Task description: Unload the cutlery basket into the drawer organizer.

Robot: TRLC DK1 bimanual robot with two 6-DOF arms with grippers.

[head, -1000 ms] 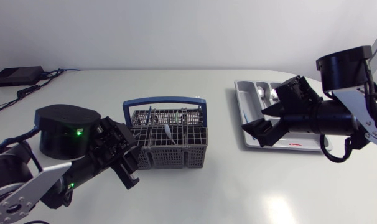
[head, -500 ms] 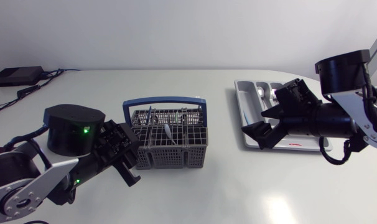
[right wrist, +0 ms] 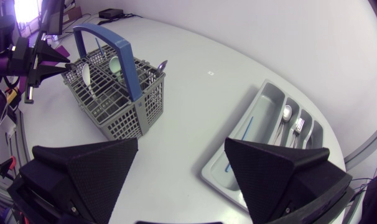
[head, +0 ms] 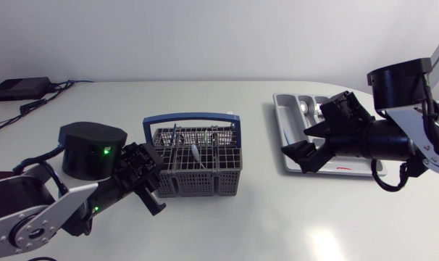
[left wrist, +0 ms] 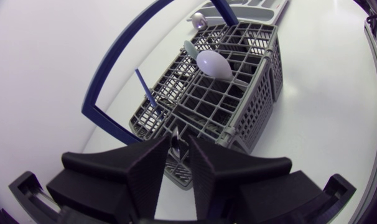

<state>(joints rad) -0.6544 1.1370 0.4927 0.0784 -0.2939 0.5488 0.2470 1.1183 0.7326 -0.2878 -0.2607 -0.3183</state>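
Cutlery basket (left wrist: 238, 106) just ahead of left tool (left wrist: 178, 145), which is closing but holds nothing; right tool (right wrist: 181, 143) gapes.

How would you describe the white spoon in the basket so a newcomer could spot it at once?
Find the grey cutlery basket with the blue handle on the white table. The white spoon stands bowl-up near its middle. Its broad white bowl sets it apart from the thin blue stick and the greenish spoon just behind it.
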